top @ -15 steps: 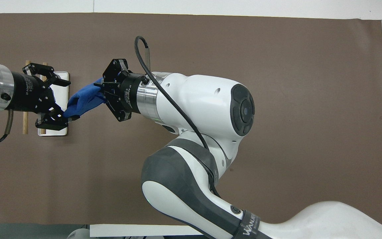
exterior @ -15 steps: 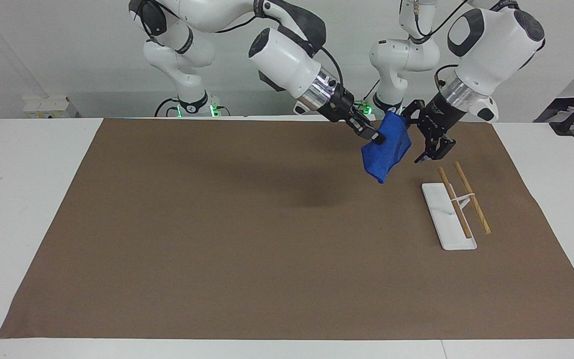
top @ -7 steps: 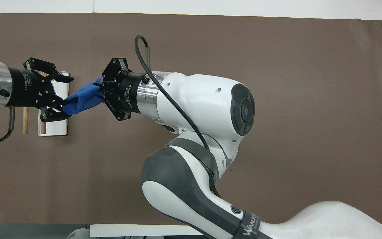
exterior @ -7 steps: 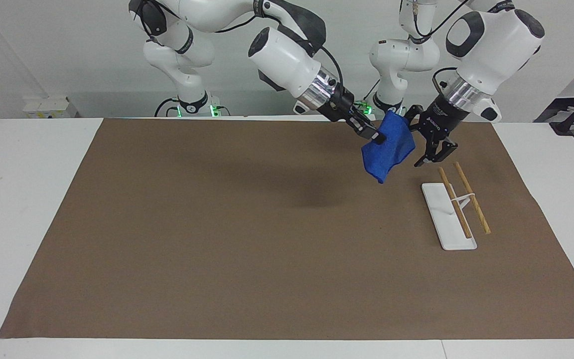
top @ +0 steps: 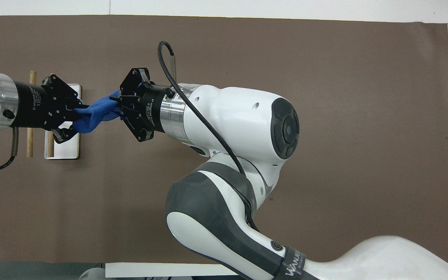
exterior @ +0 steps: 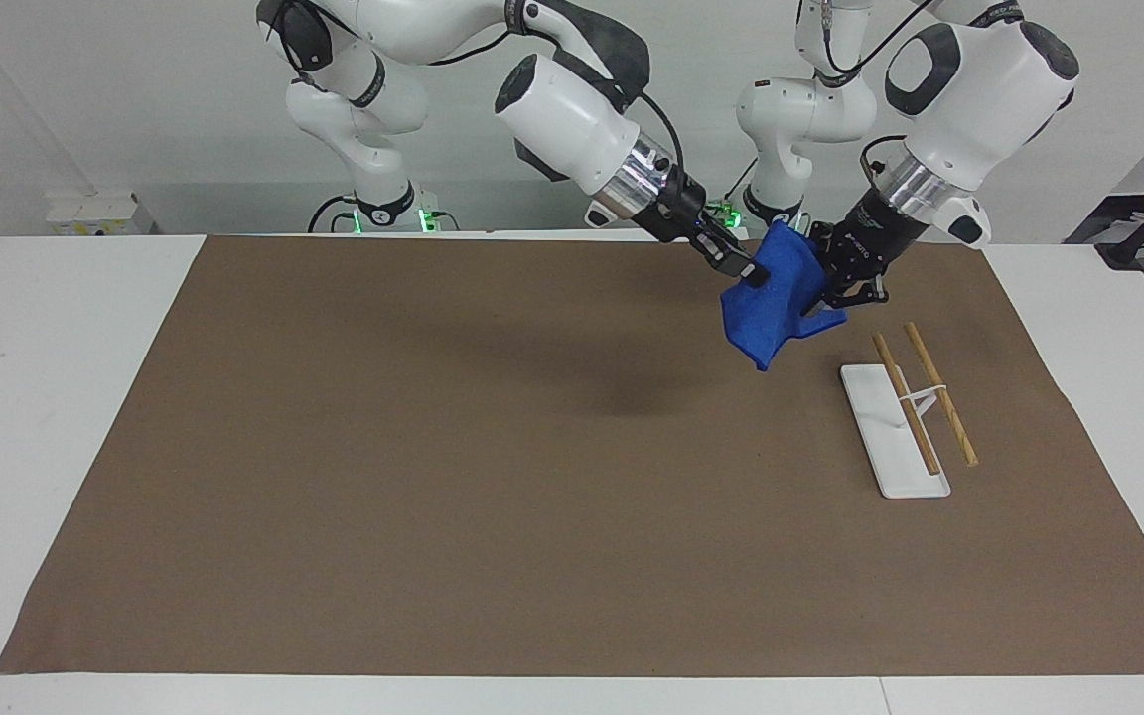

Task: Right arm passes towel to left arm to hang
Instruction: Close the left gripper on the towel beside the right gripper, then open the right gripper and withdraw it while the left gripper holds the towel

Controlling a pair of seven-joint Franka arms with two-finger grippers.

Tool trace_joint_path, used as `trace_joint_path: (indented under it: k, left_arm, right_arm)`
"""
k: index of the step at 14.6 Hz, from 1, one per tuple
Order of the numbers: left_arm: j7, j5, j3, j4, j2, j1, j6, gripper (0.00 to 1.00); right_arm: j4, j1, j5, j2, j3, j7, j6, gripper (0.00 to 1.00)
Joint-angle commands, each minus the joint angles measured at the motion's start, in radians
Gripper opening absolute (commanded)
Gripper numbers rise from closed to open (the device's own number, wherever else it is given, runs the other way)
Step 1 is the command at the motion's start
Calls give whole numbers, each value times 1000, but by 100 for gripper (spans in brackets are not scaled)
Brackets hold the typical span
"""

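The blue towel (exterior: 769,310) hangs in the air between both grippers, over the brown mat near the rack. My right gripper (exterior: 751,273) is shut on the towel's upper edge. My left gripper (exterior: 823,303) has closed on the towel's other side, and a corner of the cloth is drawn toward it. In the overhead view the towel (top: 97,112) stretches between the right gripper (top: 118,105) and the left gripper (top: 75,116), at the middle of the rack's right edge.
A rack with a white base (exterior: 875,422) and two wooden rods (exterior: 941,395) stands toward the left arm's end of the table; it also shows in the overhead view (top: 67,149). A brown mat (exterior: 433,447) covers most of the table.
My left gripper moved in onto the towel and its open fingers closed on the cloth. My right gripper has held still, gripping the towel throughout.
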Motion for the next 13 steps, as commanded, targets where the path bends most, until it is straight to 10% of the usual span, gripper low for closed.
trace_joint_path:
  k: [1, 7, 8, 10, 13]
  left_arm:
    - [24, -10, 6, -36, -35, -8, -8, 0]
    - [24, 0, 6, -31, -34, -8, -14, 0]
    - [24, 0, 6, -30, -34, -8, -14, 0]
    - [25, 2, 6, -30, -34, -8, -14, 0]
    - [112, 2, 6, -13, -24, -5, -3, 0]
  right_arm:
    - [13, -5, 7, 13, 14, 2, 10, 0]
    - [13, -3, 3, 12, 14, 0, 9, 1]
    - [13, -5, 8, 12, 14, 5, 4, 17]
    - [13, -5, 0, 12, 14, -3, 4, 100]
    - [10, -6, -3, 8, 7, -44, 3, 100]
